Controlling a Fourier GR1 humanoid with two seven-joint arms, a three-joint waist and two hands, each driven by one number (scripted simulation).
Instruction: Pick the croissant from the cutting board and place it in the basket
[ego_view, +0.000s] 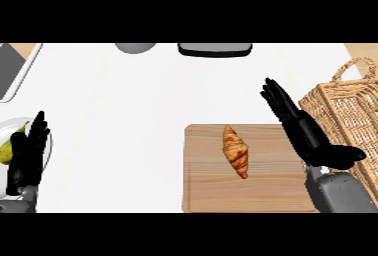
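Observation:
A golden-brown croissant (236, 151) lies lengthwise near the middle of a wooden cutting board (207, 190) on the white counter. A woven wicker basket (354, 112) with a looped handle stands at the right edge, just right of the board. My right hand (299, 125) is open, fingers straight and pointing up-left, over the board's right edge between the croissant and the basket; it touches neither. My left hand (28, 150) rests open at the far left edge, fingers up, holding nothing.
A white plate (9, 126) with a green pear (7, 147) sits under the left hand. A grey tray (13, 67) lies at the top left; a grey bowl (135, 47) and a dark grey object (214, 49) sit along the far edge.

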